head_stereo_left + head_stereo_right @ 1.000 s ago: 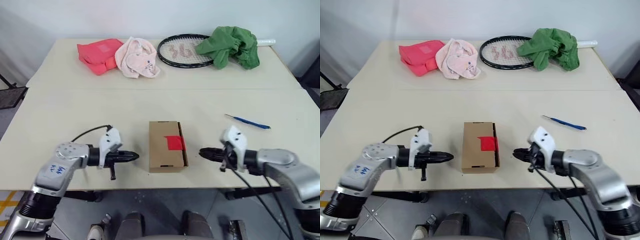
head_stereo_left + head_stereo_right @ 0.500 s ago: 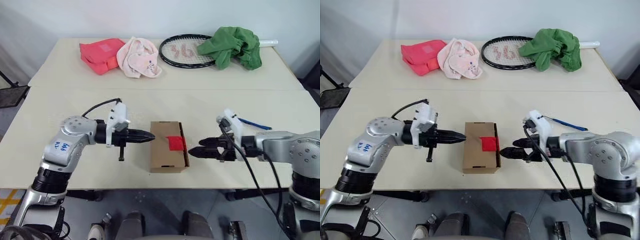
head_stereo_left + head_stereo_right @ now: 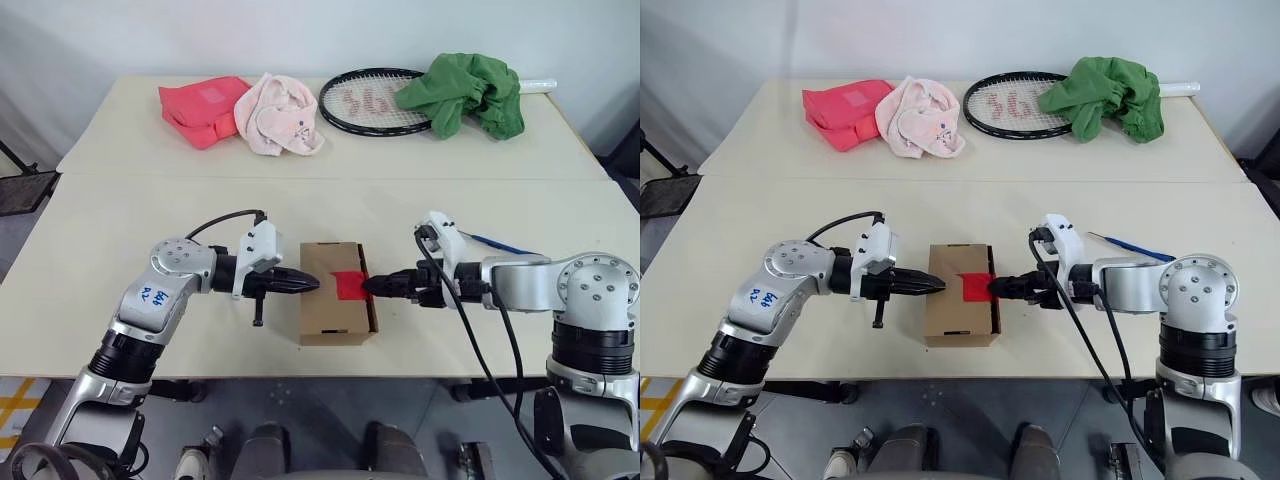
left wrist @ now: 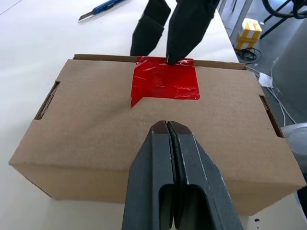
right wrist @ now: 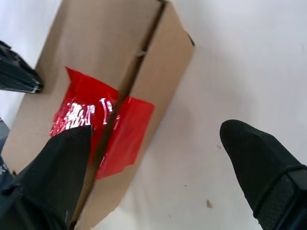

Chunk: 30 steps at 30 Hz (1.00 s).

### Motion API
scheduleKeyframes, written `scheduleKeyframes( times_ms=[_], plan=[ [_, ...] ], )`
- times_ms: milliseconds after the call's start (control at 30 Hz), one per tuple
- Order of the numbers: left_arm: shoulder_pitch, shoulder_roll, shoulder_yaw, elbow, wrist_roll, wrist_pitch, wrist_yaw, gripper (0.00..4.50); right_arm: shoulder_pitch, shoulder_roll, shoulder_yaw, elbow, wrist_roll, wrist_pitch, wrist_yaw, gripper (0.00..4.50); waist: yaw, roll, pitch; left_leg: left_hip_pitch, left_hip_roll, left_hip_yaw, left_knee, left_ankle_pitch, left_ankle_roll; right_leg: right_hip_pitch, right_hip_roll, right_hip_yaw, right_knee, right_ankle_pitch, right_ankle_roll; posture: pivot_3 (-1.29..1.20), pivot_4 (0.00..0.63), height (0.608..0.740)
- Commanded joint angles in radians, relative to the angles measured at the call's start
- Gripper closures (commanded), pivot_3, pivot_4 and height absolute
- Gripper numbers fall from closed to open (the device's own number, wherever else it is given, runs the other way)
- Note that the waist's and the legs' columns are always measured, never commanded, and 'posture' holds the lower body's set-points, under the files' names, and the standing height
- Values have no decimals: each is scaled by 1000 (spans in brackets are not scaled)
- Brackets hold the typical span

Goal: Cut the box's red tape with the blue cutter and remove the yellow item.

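The brown cardboard box [image 3: 330, 315] lies closed near the table's front edge, and the red tape [image 3: 350, 285] is stuck over the right edge of its lid. My left gripper [image 3: 312, 285] is shut, its tips over the lid just left of the tape [image 4: 165, 79]. My right gripper [image 5: 153, 132] stands open at the box's right side. One of its fingers [image 5: 67, 163] is over the taped lid edge and the other is over the bare table. The blue cutter [image 3: 1135, 247] lies on the table behind my right arm. The yellow item is not in view.
Along the back of the table lie a pink-red pouch [image 3: 200, 105], a pale pink towel [image 3: 278, 115], a racket [image 3: 365, 100] and a green cloth [image 3: 465, 88]. A seam [image 3: 150, 177] runs across the table. The front edge is just in front of the box.
Both grippers have closed in on the box from either side. The right one has rolled and opened wide at the taped edge. The left one has stayed shut and now reaches over the lid.
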Motion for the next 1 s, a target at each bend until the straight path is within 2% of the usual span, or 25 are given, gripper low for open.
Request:
scheduleKeyframes(
  times_ms=[33,333,667,833,1000],
  plan=[
    [6,3,-7,-33,10,-2,3,4500,6,-21,-37,2,31,5,-17,20,1,0,0,0,0,0,0,0,0,0,0,0,0,0,0,0,150,740],
    [1,-7,-23,-33,24,3,5,4500,40,-59,-40,2,-13,5,11,20,2,0,0,0,0,0,0,0,0,0,0,0,0,0,0,0,150,740],
    [-35,-62,-50,2,58,-7,48,4500,24,-52,65,-43,-14,5,-10,20,2,0,0,0,0,0,0,0,0,0,0,0,0,0,0,0,150,740],
    [-35,-70,-62,11,74,6,54,4500,15,-77,98,-43,-33,5,-13,20,1,0,0,0,0,0,0,0,0,0,0,0,0,0,0,0,150,740],
    [-14,-48,-75,12,85,29,43,4500,11,-148,121,-60,-94,5,13,20,4,0,0,0,0,0,0,0,0,0,0,0,0,0,0,0,150,740]
  ],
)
